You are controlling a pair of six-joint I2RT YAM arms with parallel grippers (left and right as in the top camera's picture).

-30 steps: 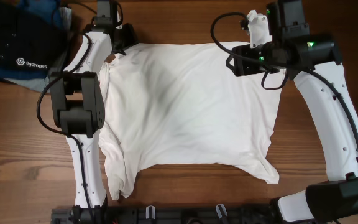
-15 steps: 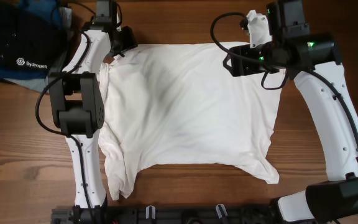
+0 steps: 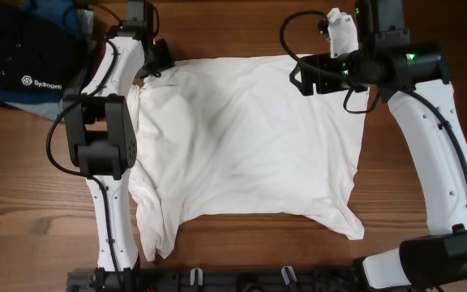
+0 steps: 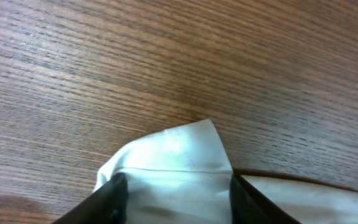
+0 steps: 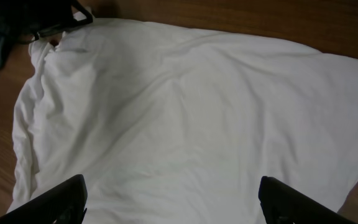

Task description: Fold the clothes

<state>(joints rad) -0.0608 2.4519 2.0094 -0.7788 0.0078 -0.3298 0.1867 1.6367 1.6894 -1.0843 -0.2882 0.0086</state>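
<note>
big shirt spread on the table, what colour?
The shirt is plain white, no stripes showing. Clearest in the overhead view.

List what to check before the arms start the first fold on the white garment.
1. Left gripper gripping a corner: not ok. A corner of the white garment lies between its fingers, but they stand apart and do not look clamped.
2. Right gripper gripping cloth: not ok. It is open above the garment and holds nothing.
3. Garment spread flat: not ok. Most of it lies flat, but the near left edge is bunched.
4. Dark folded stack out of the way: ok. It sits apart from the garment.
</note>
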